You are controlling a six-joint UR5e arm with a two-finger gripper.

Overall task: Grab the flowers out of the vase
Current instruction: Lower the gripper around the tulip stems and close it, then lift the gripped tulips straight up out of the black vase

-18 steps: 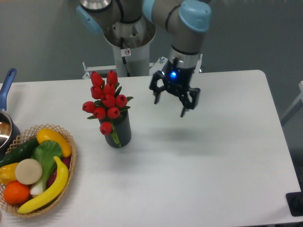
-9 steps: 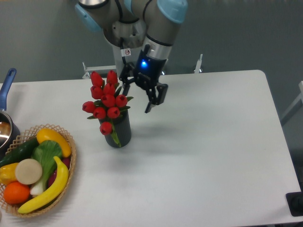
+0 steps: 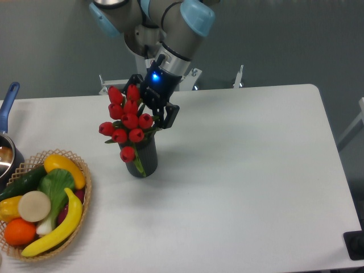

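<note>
While the flowers (image 3: 128, 122) stand upright in the dark ribbed vase (image 3: 142, 157) on the white table (image 3: 244, 170), we see our gripper (image 3: 149, 109) at the top right of the bunch, its jaws spread apart with one finger (image 3: 169, 116) beside the red buds (the other is half hidden behind them). At the left edge, a wicker basket (image 3: 79, 219) holds fruit and vegetables, beside a blue-handled pot (image 3: 7, 149).

The flowers (image 3: 127, 120), a bunch of red tulip buds with green leaves, stand upright in the vase (image 3: 142, 160), a short dark ribbed cylinder. The vase stands on the table's left half, nearer the far edge than the near one.
</note>
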